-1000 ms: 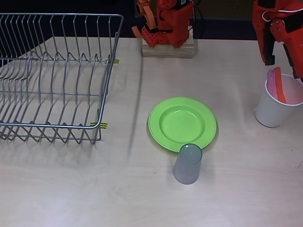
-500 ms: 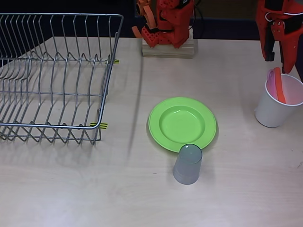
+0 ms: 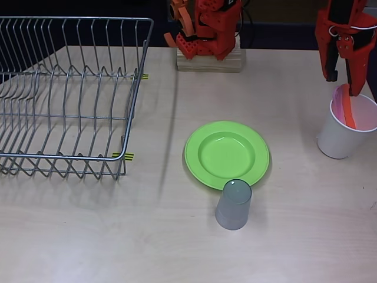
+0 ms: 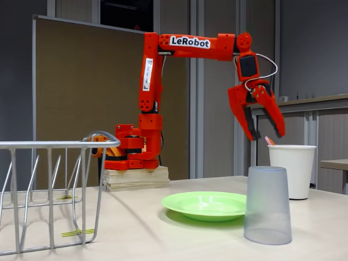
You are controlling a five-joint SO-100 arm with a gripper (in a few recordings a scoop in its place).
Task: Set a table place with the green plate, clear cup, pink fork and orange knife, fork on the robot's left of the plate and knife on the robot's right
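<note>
The green plate [image 3: 195,154] [image 4: 179,202] lies mid-table. Just in front of it stands the clear cup [image 3: 234,204] [image 4: 266,205], upside down and touching the plate's near rim in the overhead view. The pink fork [image 3: 337,99] and the orange knife [image 3: 349,113] stand together inside a white paper cup [image 3: 337,140] [image 4: 292,169] at the right edge. My gripper [image 3: 343,82] [image 4: 267,134] hangs open directly above that cup, fingers pointing down, a short gap over the utensil tips, holding nothing.
A wire dish rack [image 3: 65,94] [image 4: 49,190] fills the table's left side. The arm's wooden block base [image 3: 209,60] [image 4: 136,178] sits at the far middle edge. Bare tabletop lies on both sides of the plate.
The gripper has shifted a little to the left above the white cup and its fingers have drawn somewhat closer together. Plate, clear cup and utensils have stayed put.
</note>
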